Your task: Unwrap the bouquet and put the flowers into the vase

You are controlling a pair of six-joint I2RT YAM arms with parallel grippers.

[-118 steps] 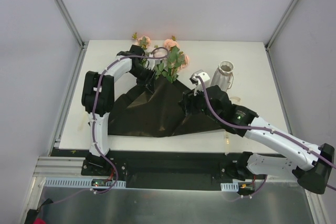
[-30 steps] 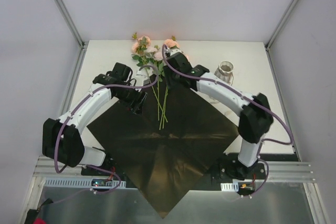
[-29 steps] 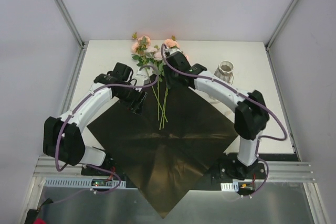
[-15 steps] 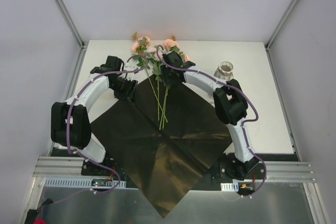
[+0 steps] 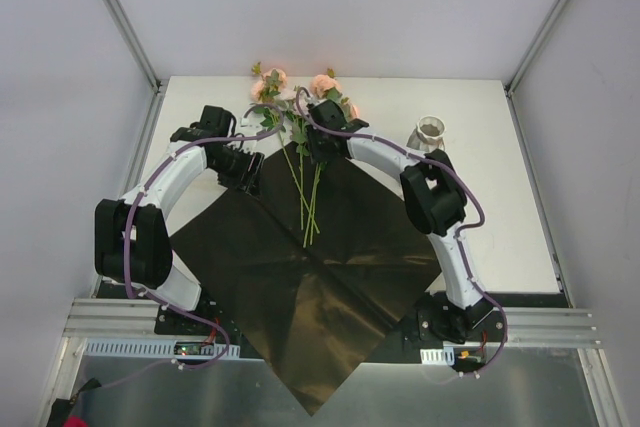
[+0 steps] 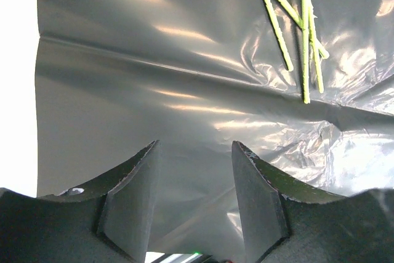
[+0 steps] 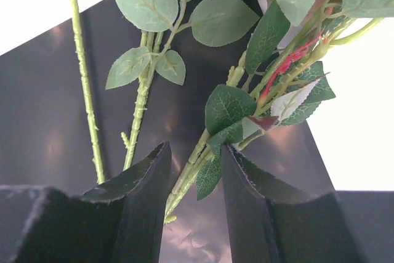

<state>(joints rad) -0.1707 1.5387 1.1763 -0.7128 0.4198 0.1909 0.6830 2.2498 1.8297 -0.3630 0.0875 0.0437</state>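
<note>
The bouquet lies unwrapped: its glossy black paper is spread flat as a diamond, and the flowers lie on its far corner with peach-pink blooms off the paper at the back. The white vase stands upright to their right. My right gripper is low over the stems; in the right wrist view it is open, with a bundle of stems and a leaf between the jaws. My left gripper hovers open over the paper's left edge, with the stem ends ahead of it.
The paper's near corner hangs over the table's front edge and the rail between the arm bases. The right arm's elbow rises in front of the vase. White walls and metal posts enclose the table.
The crumpled paper has been spread flat. In the last second my right gripper has slid left onto the stems and narrowed its jaws, and my left gripper has pulled back left.
</note>
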